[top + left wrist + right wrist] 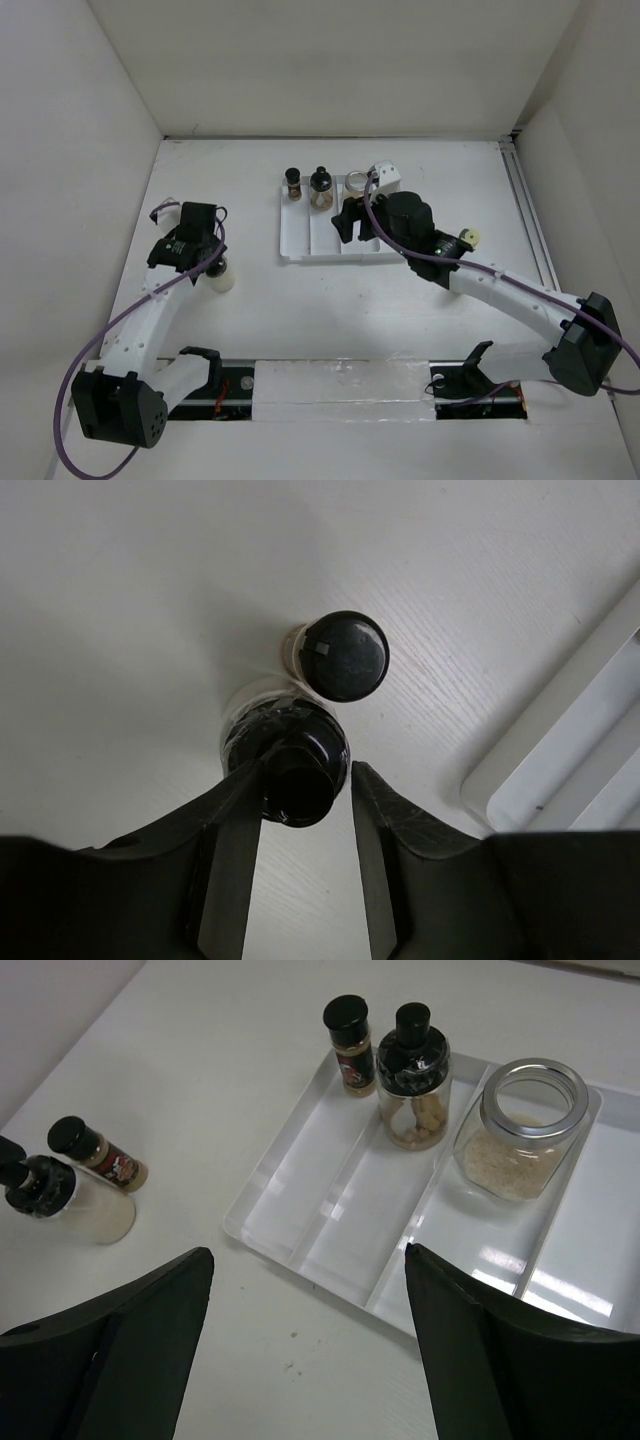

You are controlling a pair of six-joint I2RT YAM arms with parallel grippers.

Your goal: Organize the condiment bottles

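Since the round black-capped jar [250, 698] is sitting right between the fingers of the left gripper [305, 780], we are treating the left arm as the one to move it. The jar is standing upright, long axis pointing up into the gripper, so we are gripping across its cap from above. Both fingers are looking in contact with the cap, so we are reading this as a pinch, firmness unconfirmed. A slim spice bottle [345, 655] is standing just beyond the fingertips, touching or nearly touching the jar: snag risk on lift. The white tray [540, 750] is lying off to this gripper's right. The right gripper [307, 1253] is hanging spread wide and empty over the tray's near edge, well apart from the jar.
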